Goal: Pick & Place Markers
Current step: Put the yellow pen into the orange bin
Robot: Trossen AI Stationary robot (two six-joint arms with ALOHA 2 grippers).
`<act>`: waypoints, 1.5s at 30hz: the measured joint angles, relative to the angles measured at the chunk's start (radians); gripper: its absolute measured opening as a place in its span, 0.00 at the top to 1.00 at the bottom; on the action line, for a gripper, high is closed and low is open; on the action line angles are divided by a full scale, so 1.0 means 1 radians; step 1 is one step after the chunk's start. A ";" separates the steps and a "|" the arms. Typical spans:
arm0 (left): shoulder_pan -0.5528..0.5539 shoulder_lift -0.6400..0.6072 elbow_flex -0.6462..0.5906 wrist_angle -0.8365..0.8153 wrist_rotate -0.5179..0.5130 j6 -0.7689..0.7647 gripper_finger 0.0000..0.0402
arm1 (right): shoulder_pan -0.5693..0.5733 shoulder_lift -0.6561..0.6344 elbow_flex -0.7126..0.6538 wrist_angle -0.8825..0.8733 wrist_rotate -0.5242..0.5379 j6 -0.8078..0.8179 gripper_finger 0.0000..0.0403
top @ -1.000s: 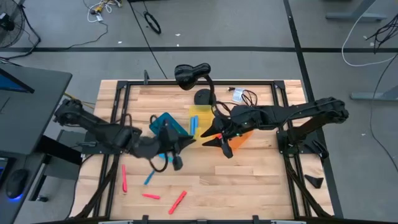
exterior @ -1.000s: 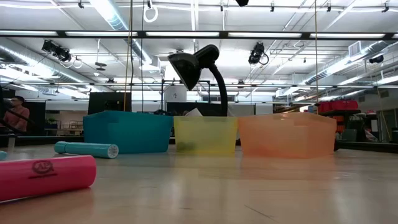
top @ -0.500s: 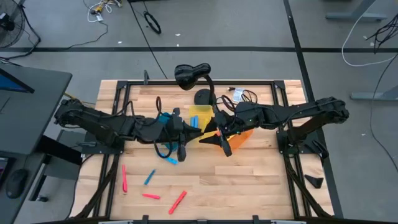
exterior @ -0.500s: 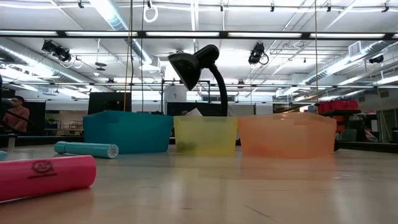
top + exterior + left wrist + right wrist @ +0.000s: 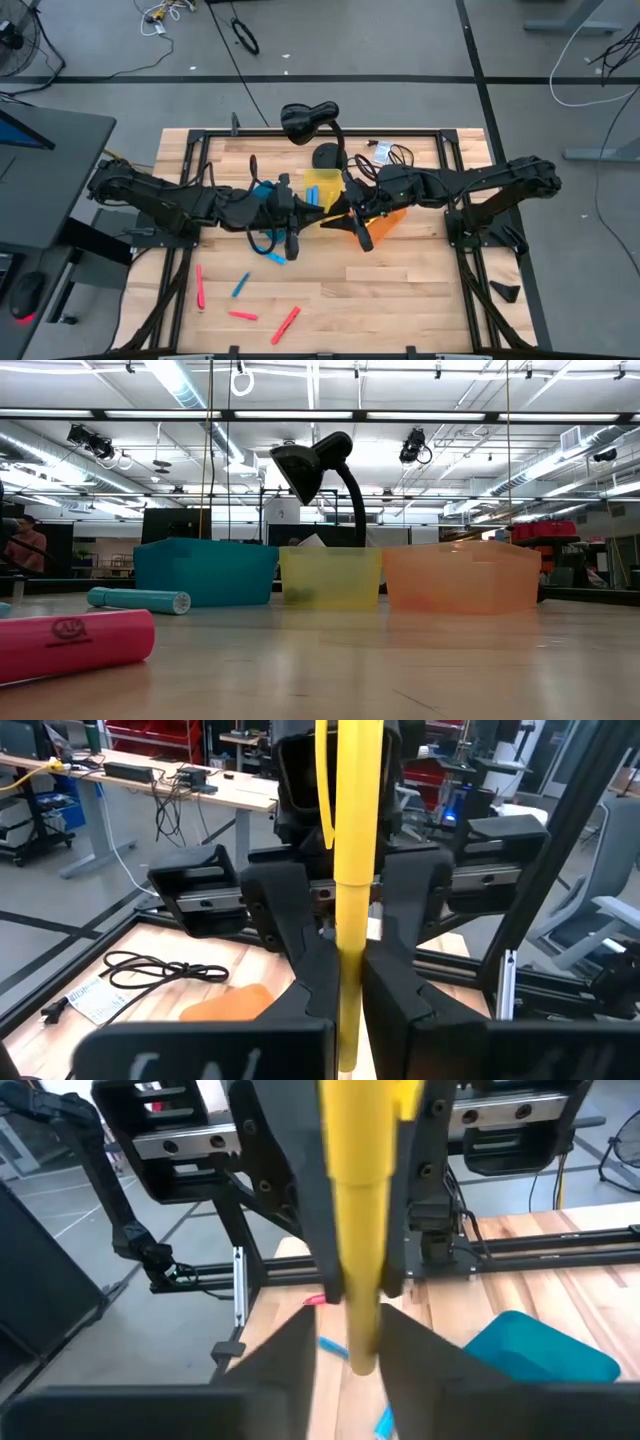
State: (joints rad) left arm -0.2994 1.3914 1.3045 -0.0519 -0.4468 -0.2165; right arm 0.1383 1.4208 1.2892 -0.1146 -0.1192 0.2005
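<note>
You cannot make out the handover itself in the high view: the left gripper (image 5: 292, 222) and right gripper (image 5: 352, 215) meet at the frame's centre, dark arms covering most of the bins. Only a corner of the blue bin (image 5: 262, 188), part of the yellow bin (image 5: 322, 184) and a sliver of the orange bin (image 5: 392, 218) show there.

The wrist views tell you more. A smooth, round yellow marker (image 5: 352, 890) stands upright, pinched between the left gripper's (image 5: 340, 970) closed dark fingers (image 5: 300, 955). In the right wrist view the same yellow marker (image 5: 358, 1210) sits between the right gripper's (image 5: 345, 1342) fingers (image 5: 290, 1355), which stand narrowly apart; whether they press on it you cannot tell.

On the pale wood-plank table (image 5: 420, 290), lower left, lie loose markers: a red marker (image 5: 199, 286), a blue marker (image 5: 240, 285), two more red ones (image 5: 242, 315) (image 5: 285, 324).

In the low view, translucent bins line up mid-frame behind a cut-off pink marker (image 5: 70, 645) and teal marker (image 5: 138, 600); a black gooseneck lamp (image 5: 315, 465) rises behind.
</note>
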 joint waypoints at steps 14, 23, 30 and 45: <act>0.006 0.001 0.000 -0.007 0.009 -0.061 0.82 | 0.001 0.000 0.000 -0.020 -0.007 0.002 0.97; 0.003 0.001 0.000 -0.008 0.007 -0.077 0.74 | 0.002 -0.013 0.000 -0.169 -0.075 0.028 0.97; 0.003 0.001 0.000 -0.036 0.079 -0.133 0.75 | 0.001 -0.079 0.000 -0.416 -0.073 -0.061 0.97; 0.003 0.001 0.000 -0.089 0.182 -0.249 0.75 | -0.037 -0.135 0.000 -0.878 -0.072 -0.412 0.97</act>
State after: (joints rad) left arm -0.2966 1.3922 1.3045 -0.1406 -0.2644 -0.4651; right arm 0.1011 1.2854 1.2892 -0.9926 -0.1911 -0.2113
